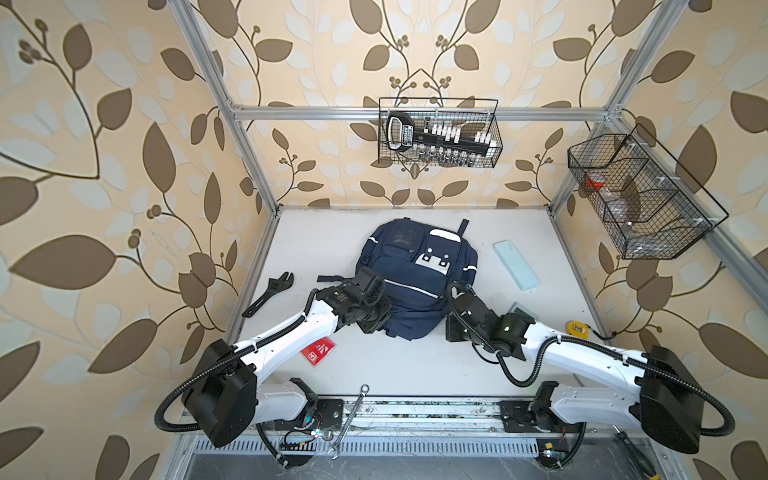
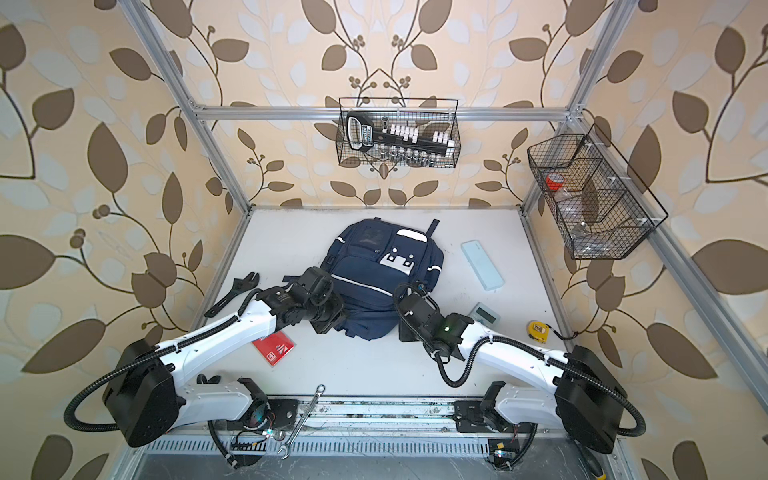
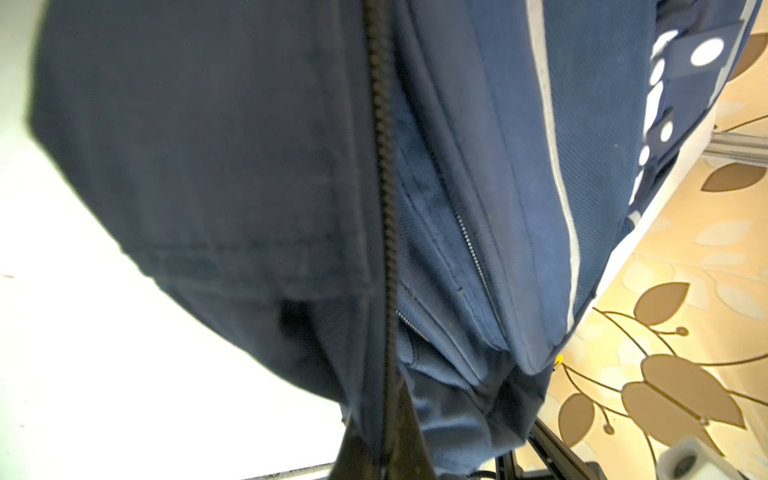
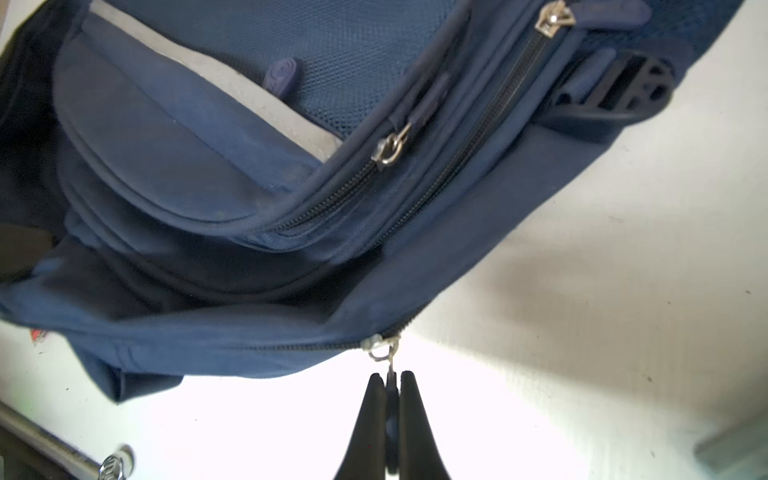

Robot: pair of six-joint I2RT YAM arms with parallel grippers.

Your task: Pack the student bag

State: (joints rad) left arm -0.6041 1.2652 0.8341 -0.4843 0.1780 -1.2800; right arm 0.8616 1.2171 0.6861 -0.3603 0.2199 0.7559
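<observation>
Both jaws pinch the near end of the student bag (image 1: 415, 270).

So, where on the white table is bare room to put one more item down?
Bare: the near middle strip, between the navy-blue fabric backpack and the front metal rail; also the far-left corner behind the black adjustable wrench. Crowded: the right side, with the pale blue rectangular case and the yellow tape measure.
</observation>
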